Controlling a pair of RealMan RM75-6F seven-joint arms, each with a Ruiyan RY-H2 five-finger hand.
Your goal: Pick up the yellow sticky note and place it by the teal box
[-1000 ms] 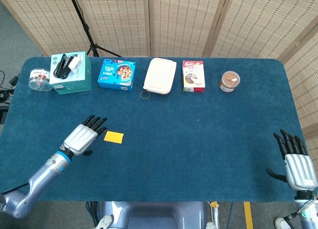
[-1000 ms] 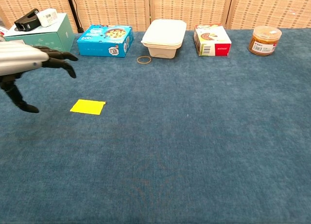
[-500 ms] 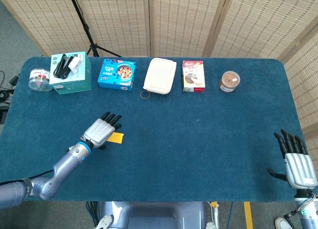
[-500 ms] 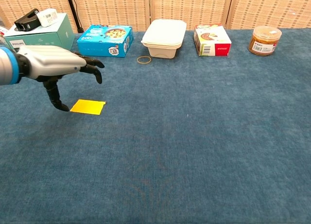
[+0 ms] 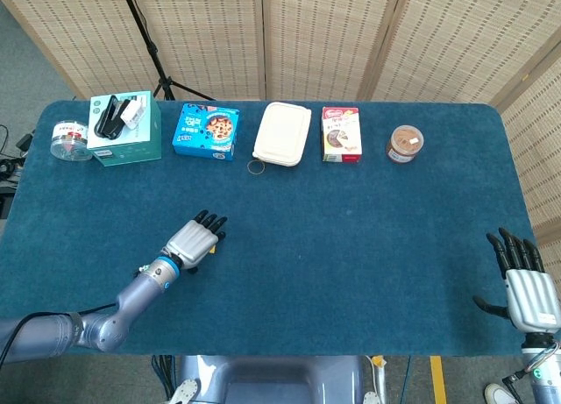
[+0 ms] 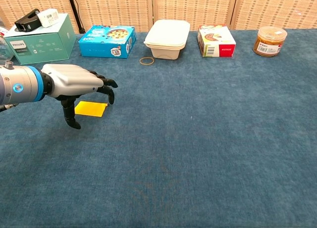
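Yellow sticky note (image 6: 91,109) lies flat right beneath your left hand (image 6: 79,85), its long side running across the spread, empty fingers (image 6: 106,89); lower and pinch it.

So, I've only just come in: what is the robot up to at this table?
The left hand hovers above the yellow sticky note, which lies flat on the blue table; its fingers are spread and hold nothing. From the head view the hand covers most of the note. The teal box, where the note should go, stands second from the left in the back row. The right hand rests open at the table's right edge.
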